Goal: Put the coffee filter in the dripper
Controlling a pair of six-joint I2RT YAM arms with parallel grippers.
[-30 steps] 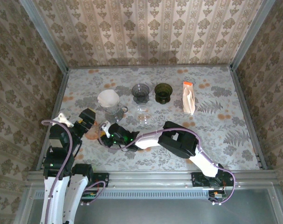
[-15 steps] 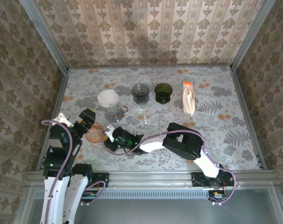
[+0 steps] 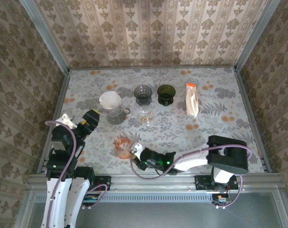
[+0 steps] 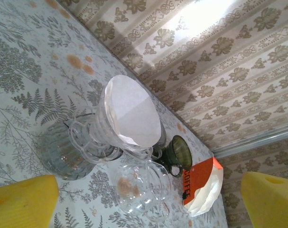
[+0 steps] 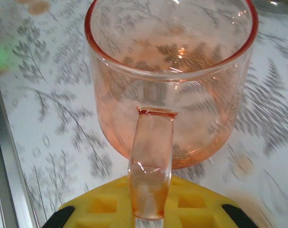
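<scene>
A white coffee filter (image 3: 110, 99) (image 4: 132, 111) sits in a clear glass dripper (image 3: 116, 114) (image 4: 98, 135) at the back left. My right gripper (image 3: 135, 153) (image 5: 151, 216) is shut on the handle (image 5: 151, 175) of a pink glass cup (image 3: 122, 145) (image 5: 170, 85), which is upright and empty near the front edge. My left gripper (image 3: 89, 120) (image 4: 146, 209) hangs open with nothing between its yellow fingers (image 4: 23, 202), short of the clear dripper. A bag of coffee (image 3: 192, 99) (image 4: 200, 187) with an orange top lies at the back right.
A grey glass dripper (image 3: 144, 94), a dark green one (image 3: 166, 94) (image 4: 178, 153) and a small clear one (image 3: 146, 114) (image 4: 141, 187) stand in the back middle. Patterned walls close in the table (image 3: 219, 137) on three sides; a metal rail (image 3: 153, 179) runs along the near edge.
My right gripper has closed on the pink cup's handle and pulled it right and toward the near edge. The left gripper has stayed open and almost still.
</scene>
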